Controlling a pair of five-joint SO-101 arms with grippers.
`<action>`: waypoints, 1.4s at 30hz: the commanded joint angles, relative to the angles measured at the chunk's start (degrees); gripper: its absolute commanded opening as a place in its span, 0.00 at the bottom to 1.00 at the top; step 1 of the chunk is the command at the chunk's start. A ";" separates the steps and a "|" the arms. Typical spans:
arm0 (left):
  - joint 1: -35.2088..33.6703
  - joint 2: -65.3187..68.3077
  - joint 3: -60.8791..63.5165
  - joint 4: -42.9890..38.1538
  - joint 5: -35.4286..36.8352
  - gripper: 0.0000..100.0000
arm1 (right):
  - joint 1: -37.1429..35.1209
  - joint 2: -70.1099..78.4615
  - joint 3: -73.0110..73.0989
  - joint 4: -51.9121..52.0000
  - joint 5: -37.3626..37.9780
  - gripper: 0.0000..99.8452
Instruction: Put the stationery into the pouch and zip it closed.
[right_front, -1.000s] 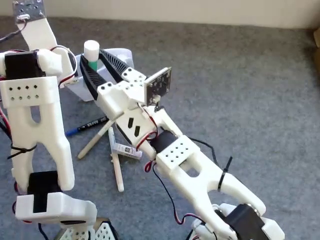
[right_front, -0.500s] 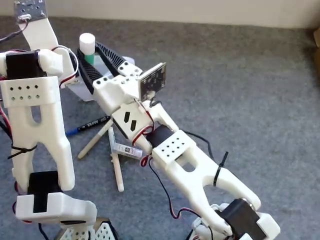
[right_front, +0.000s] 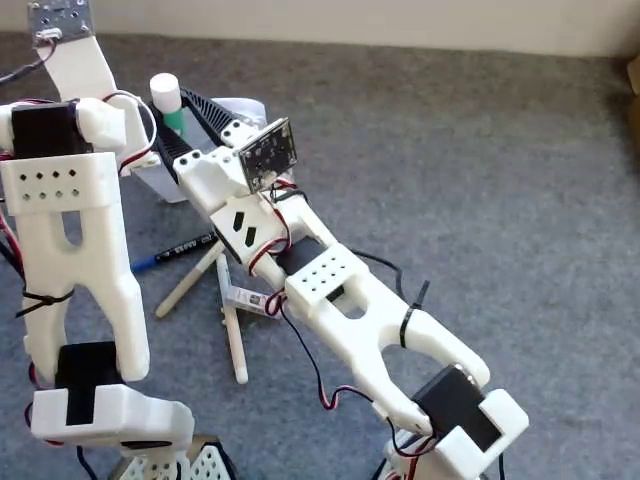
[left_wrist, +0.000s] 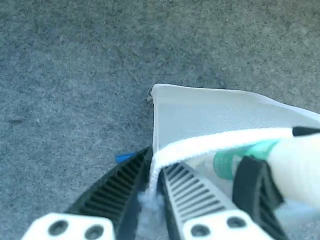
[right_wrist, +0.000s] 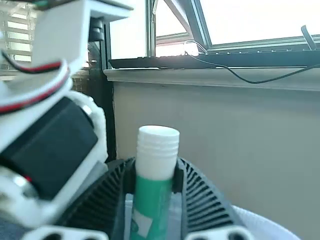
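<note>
The right gripper (right_wrist: 155, 169) is clamped on a glue stick (right_wrist: 152, 200), one ribbed black finger pressed against each side of the green body, with the white cap standing upright above the fingertips. In the left wrist view the stick's green end sits just behind the white rim of the pouch (left_wrist: 215, 112), at its open mouth. The left gripper (left_wrist: 156, 166) is pinched tight on that same rim near the pouch's corner, the white band caught between its two ribbed fingers and the mesh wall spreading away from them. From the high view the right arm (right_front: 330, 290) stretches diagonally across the table to the pouch, which lies at the far side beside the upright left arm (right_front: 60, 200). Nearer the arm bases, close to the pouch, a pen (right_front: 178, 248) with a blue end lies on the grey carpet (right_front: 480, 170). Just beside it are a pale stick (right_front: 190, 282), a second pale stick (right_front: 234, 335) and a small white labelled item (right_front: 250, 298), partly under the right arm.
</note>
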 joint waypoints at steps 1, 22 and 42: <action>-0.66 0.66 0.22 0.26 0.44 0.01 | 1.27 -0.57 -3.47 -0.75 0.62 0.01; -2.42 0.66 0.22 0.09 0.62 0.01 | -0.04 -14.90 -1.19 14.55 0.26 0.20; -9.01 0.04 -0.22 0.35 0.70 0.01 | 7.87 -29.49 -3.03 46.29 0.18 0.20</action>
